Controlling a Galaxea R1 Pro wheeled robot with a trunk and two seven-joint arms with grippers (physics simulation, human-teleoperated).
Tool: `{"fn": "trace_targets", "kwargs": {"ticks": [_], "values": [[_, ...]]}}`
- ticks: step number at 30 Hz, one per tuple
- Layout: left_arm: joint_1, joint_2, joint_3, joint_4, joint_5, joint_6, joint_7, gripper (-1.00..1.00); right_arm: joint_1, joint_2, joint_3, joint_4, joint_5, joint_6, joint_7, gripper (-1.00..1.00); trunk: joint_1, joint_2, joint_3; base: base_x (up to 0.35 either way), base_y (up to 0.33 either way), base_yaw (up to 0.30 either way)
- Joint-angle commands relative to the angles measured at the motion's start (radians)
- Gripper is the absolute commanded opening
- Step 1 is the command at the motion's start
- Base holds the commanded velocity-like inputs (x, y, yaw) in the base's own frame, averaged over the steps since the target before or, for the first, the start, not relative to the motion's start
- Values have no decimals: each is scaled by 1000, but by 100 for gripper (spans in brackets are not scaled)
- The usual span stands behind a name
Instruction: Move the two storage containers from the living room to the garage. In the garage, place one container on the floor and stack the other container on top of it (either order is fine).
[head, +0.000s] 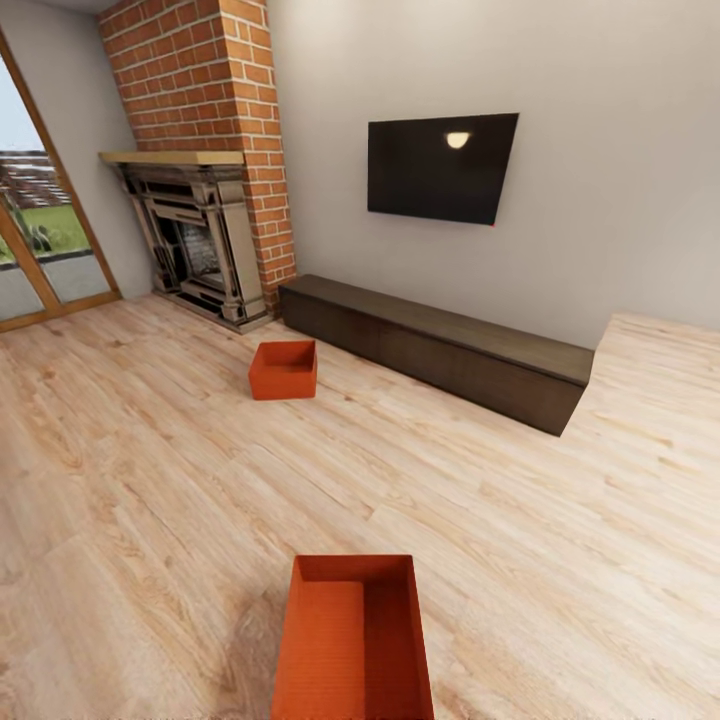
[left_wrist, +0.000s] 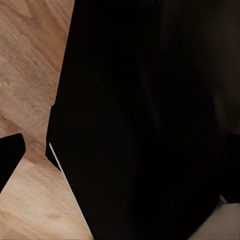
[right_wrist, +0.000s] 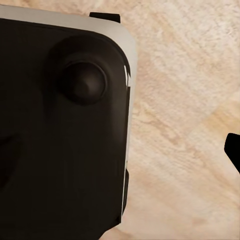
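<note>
Storage containers sit on the living room's wood floor, none yet carried.

Largest first: long dark bench, then near container directly ahead of the robot, long axis pointing away, midway between both arms; far container well beyond, near the fireplace. Whether either gripper is wide or narrow cannot be told.

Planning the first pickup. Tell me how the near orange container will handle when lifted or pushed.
The near container looks empty and thin-walled, so probably light, and its walls may flex if squeezed. Its flat base on the smooth wood floor suggests it would slide rather than tip or roll when pushed.
</note>
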Motion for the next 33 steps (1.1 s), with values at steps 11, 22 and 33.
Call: {"fn": "trace_targets", "kwargs": {"ticks": [11,22,33], "values": [[0,2,5,1,2,-3,1,100,-1,-1,7,3,-13,-6,-2,100,0,0,-15,0,0,0],[0,1,5,1,2,-3,1,100,-1,-1,7,3,-13,-6,0,100,0,0,-33,0,0,0],[0,0,5,1,3,-4,1,100,-1,-1,7,3,-14,-6,-1,100,0,0,-50,0,0,0]]}}
